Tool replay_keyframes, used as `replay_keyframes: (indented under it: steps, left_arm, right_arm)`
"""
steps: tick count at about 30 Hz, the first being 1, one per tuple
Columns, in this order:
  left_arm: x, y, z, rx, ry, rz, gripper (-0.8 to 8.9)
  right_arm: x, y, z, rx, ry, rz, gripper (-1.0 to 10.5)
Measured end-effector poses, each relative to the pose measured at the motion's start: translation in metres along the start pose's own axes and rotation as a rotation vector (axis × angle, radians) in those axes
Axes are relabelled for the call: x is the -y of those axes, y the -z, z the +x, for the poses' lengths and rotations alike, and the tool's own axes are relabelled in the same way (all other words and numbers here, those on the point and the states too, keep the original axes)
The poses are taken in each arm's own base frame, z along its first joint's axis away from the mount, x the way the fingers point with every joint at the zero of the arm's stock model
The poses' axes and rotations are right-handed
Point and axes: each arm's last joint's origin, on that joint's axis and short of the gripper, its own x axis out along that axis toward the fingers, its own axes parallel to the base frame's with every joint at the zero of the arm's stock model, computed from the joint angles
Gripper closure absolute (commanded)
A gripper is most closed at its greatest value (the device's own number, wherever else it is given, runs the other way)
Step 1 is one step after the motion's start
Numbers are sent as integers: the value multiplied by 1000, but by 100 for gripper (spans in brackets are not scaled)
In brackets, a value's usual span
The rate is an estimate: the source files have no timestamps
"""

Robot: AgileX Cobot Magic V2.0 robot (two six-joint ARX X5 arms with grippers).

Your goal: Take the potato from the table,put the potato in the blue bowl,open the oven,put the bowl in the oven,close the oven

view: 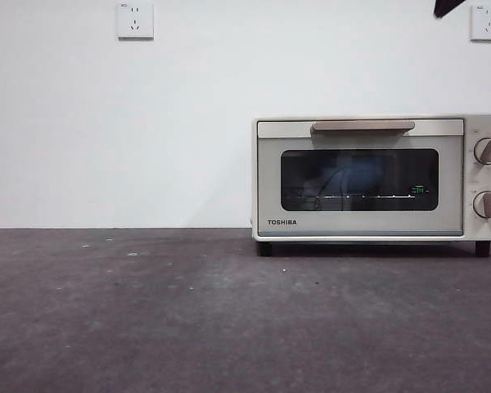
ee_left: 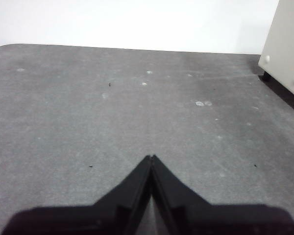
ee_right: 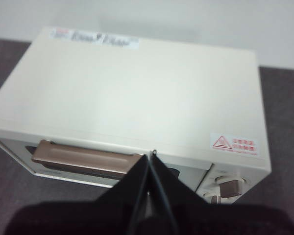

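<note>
— Where's the oven [view: 380, 178]?
— I see it on the surface [view: 188, 319], door shut, blue bowl [view: 362, 177] dimly behind the glass.
— Grippers?
— My right gripper [ee_right: 152, 157] hovers above the oven's handle [ee_right: 85, 159], jaws pressed together, empty. My left gripper [ee_left: 151, 158], likewise closed, hangs over bare surface.

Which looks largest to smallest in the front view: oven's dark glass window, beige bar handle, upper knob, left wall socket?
1. Dark glass window.
2. Beige bar handle.
3. White left wall socket.
4. Upper beige knob.
The socket sits farther back, so its rank against the knob is unsure.
</note>
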Motion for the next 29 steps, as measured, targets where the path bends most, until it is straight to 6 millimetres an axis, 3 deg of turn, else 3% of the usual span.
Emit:
replay_keyframes:
  steps: [6,10,13,18,26,27,29]
  left_arm:
    - [0,0,0,1,0,0,817]
    - [0,0,0,0,0,0,817]
    - [0,0,0,0,0,0,818]
    - [0,0,0,0,0,0,818]
    - [0,0,0,1,0,0,818]
    - [0,0,0,0,0,0,817]
    - [0,0,0,-1,1,0,817]
  right_arm:
    - [-3,40,-49,167,5,0,946]
    - [-3,83,-78,195,14,2,946]
    - [-3,120,-88,199,24,6,946]
    - [2,192,-83,172,81,37,946]
    - [3,324,-45,9,271,76,946]
    - [2,333,-39,25,274,77,946]
    - [3,330,-37,169,290,84,946]
